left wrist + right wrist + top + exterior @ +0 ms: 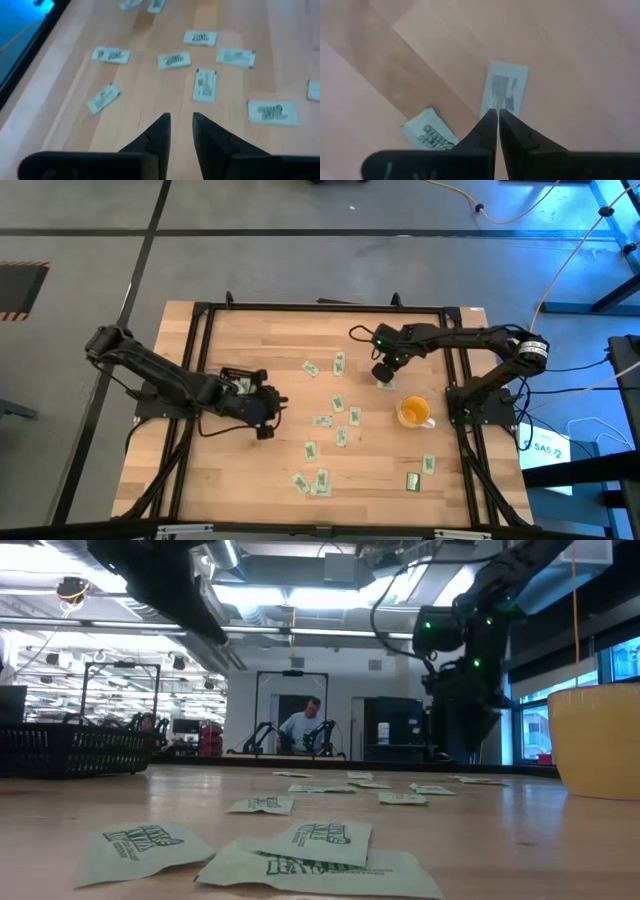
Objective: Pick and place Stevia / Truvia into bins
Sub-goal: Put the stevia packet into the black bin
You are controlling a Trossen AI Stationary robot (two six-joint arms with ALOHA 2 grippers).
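Several pale green and white Stevia sachets (322,420) lie flat and scattered over the wooden table. The black bin (238,379) stands at mid-left, partly under my left arm; the low view shows it as a dark meshed basket (70,750). My left gripper (180,119) hovers open above bare wood just right of the bin, with sachets (205,85) ahead of it. My right gripper (497,114) is down at the table's far right and shut above the end of one sachet (503,89). A second sachet (427,132) lies beside it. My right gripper holds nothing between its two fingers, coming from above and pointing down. The sachet stretches away from the fingertips. It lies on the wood.
A yellow cup (415,412) stands on the table near my right gripper, toward the near side. A black metal frame (205,315) runs along the table's edges. In the low view a person (300,728) is far behind the table.
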